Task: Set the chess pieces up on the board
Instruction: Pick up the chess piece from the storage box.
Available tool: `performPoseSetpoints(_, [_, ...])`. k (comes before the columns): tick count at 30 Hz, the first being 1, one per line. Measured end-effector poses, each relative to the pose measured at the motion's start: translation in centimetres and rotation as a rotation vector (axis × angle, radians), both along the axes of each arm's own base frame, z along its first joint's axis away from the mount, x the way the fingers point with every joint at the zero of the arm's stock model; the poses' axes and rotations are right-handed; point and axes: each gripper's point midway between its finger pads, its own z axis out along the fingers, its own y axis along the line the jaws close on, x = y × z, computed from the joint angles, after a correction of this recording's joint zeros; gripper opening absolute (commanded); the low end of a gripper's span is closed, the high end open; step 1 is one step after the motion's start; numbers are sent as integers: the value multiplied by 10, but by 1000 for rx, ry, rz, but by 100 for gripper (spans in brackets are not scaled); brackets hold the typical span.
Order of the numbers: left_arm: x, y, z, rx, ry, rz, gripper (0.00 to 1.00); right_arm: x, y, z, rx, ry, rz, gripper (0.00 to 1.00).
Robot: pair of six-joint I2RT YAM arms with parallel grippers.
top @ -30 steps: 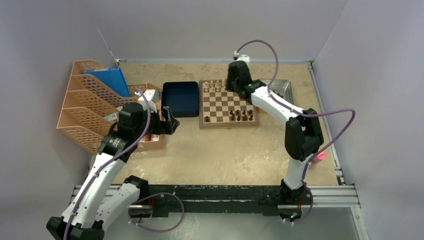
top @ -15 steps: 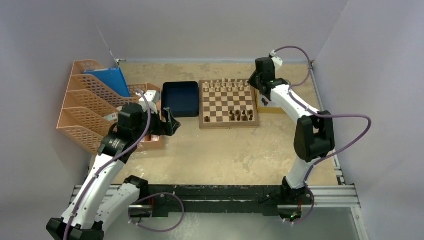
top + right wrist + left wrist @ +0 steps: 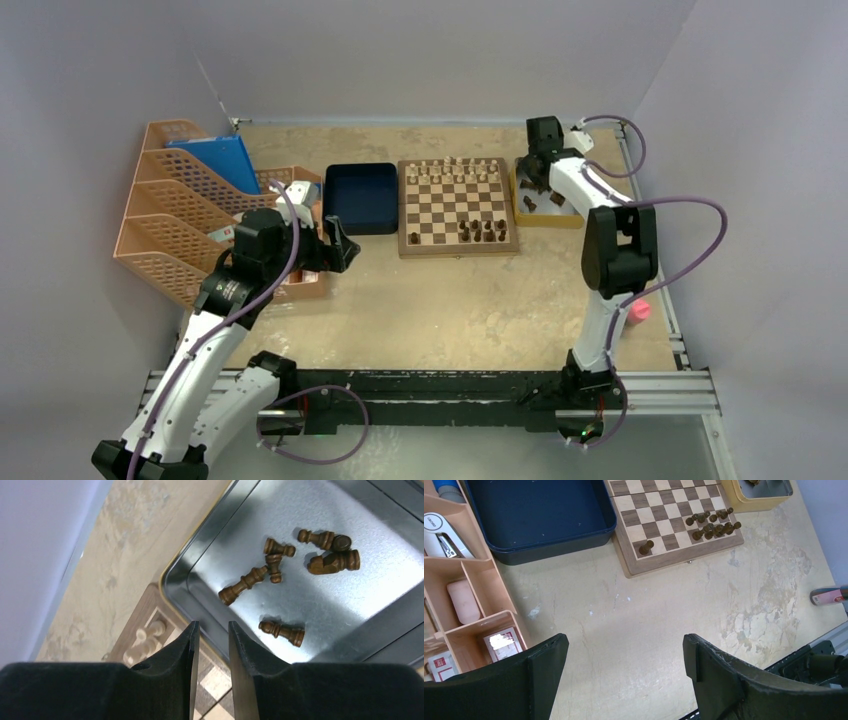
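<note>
Nearest me, my left tool [image 3: 624,647] hangs over the bare counter [image 3: 634,610] with its fingers wide apart and nothing between them, just right of the peach desk organizer [image 3: 170,215]. Beyond it lies the board [image 3: 452,208], its left edge against the dark blue tray [image 3: 360,197]. Some of the dark chess pieces [image 3: 712,524] stand near the board's near edge: 1 alone at the near left corner and a tight cluster toward the right. Light pieces [image 3: 450,170] line the far edge. Just right of the board's far half sits the silver tray [image 3: 320,600], where several more dark pieces lie on their sides, some touching each other. My right tool [image 3: 214,630] hovers above that tray's board-side rim, its fingers almost together with only a narrow slit between them, gripping nothing.
</note>
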Motion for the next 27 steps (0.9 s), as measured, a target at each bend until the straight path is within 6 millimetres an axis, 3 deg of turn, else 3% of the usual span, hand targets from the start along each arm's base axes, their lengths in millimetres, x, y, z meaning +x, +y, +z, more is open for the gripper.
performPoseSetpoints(6, [0,1,0,2,-3,4,85,13,-22,-14,43,36,-160,31])
performPoseSetpoints(11, [0,1,0,2,-2,4,85,17,-30,-28,93,70,-261,39])
performPoseSetpoints(19, [1,1,0,4,-3,8,85,2,-26,-60,170,159,-377,48])
performPoseSetpoints(27, [0,4,3,7,-18,22,85,8,-17,-66,232,177,-397,48])
